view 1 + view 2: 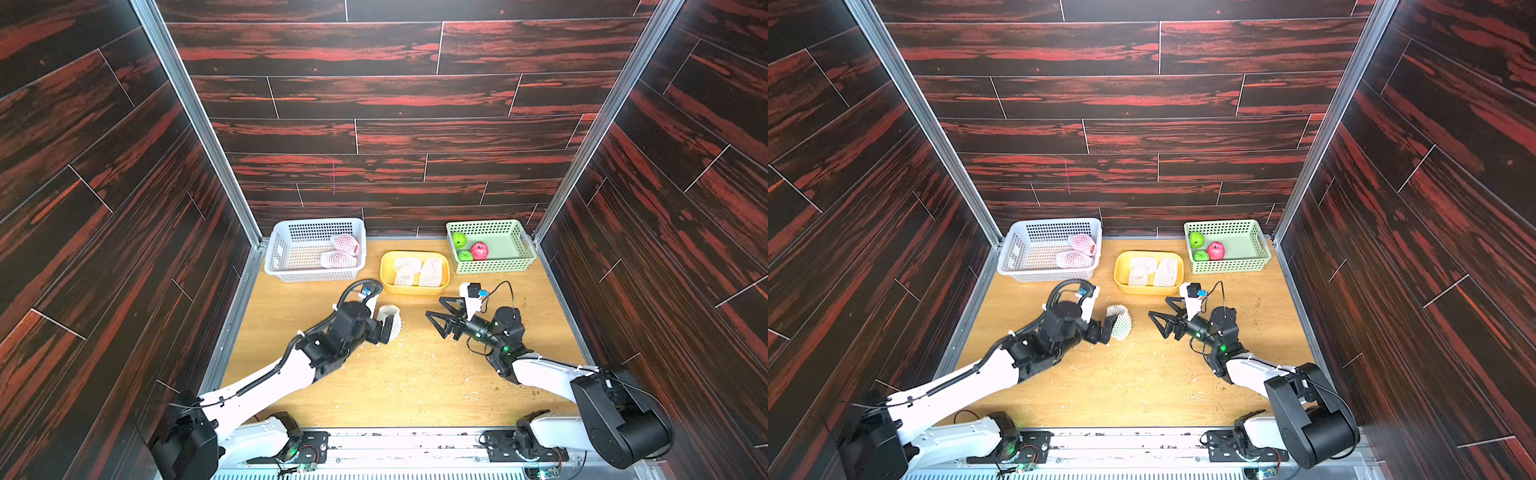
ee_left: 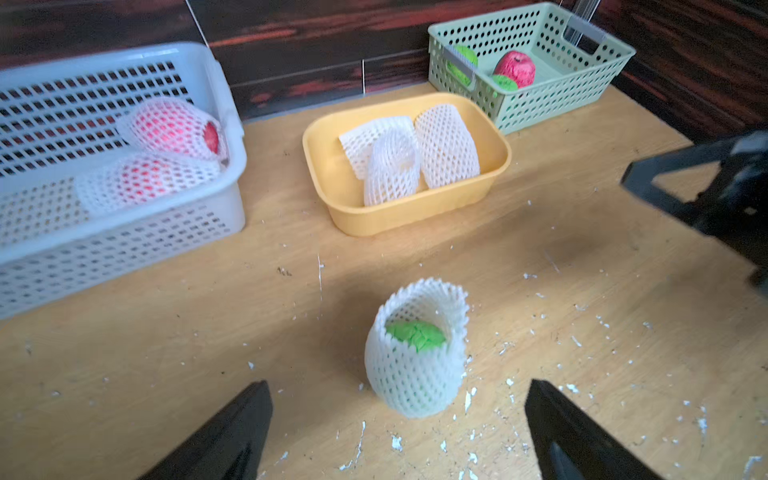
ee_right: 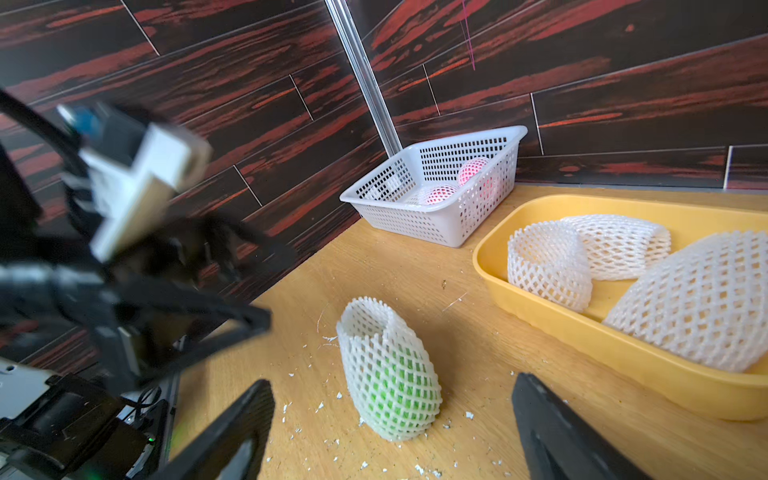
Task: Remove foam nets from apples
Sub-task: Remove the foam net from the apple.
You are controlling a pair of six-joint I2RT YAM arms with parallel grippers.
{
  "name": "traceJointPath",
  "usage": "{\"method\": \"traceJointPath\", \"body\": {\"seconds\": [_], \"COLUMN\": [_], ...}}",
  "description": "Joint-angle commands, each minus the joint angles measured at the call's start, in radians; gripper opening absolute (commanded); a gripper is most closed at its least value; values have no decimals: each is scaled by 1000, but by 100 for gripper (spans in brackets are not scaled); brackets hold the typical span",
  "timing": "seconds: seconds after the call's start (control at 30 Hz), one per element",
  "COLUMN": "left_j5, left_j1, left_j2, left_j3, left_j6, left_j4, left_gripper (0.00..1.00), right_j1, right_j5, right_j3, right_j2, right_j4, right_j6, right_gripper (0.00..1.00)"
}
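A green apple [image 2: 415, 336] stands upright on the table inside a white foam net [image 1: 391, 319] [image 1: 1121, 322] [image 3: 390, 374], whose top is open. My left gripper [image 2: 398, 386] [image 1: 384, 329] is open, its fingers above and short of the net and apart from it. My right gripper [image 1: 435, 308] [image 3: 392, 382] is open and empty, facing the same net from the right with a gap. Two netted red apples [image 1: 345, 243] [image 1: 338, 259] lie in the white basket [image 1: 291, 249]. Three empty foam nets [image 1: 415, 271] lie in the yellow tray [image 1: 386, 266].
A green basket [image 1: 511, 245] at the back right holds two bare green apples [image 1: 459, 240] [image 1: 465, 255] and a bare red apple [image 1: 479, 250]. White foam crumbs are scattered over the wooden table [image 1: 415, 382]. Dark walls close in the back and both sides.
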Motion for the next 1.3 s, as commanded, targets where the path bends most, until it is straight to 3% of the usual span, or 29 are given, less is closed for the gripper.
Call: {"method": "traceJointPath", "body": {"seconds": [0.0, 0.43, 0.53, 0.63, 0.7, 0.83, 0.97, 1.27], "left_j5": [29, 126, 164, 195, 206, 216, 252, 286], "left_j1": [4, 57, 72, 72, 73, 75, 86, 89], "left_j2": [55, 337, 362, 363, 356, 315, 262, 268], "left_j3": [-26, 16, 16, 40, 50, 55, 63, 114], "left_j6": [-16, -50, -46, -15, -2, 22, 25, 56], "left_j4": [223, 421, 460, 427, 404, 378, 367, 316], "left_gripper": [100, 100, 85, 45, 38, 9, 0, 0], "right_j1": [-2, -3, -3, -3, -3, -3, -3, -3], "right_j5": [-24, -33, -34, -32, -26, -22, -21, -12], "right_j3": [-3, -9, -7, -9, -7, -7, -7, -10], "right_j2": [36, 29, 32, 24, 20, 15, 14, 9], "right_j4": [48, 57, 59, 55, 44, 41, 39, 31], "right_j6": [16, 26, 28, 28, 22, 20, 19, 13], "right_gripper": [93, 93, 93, 93, 93, 93, 93, 93]}}
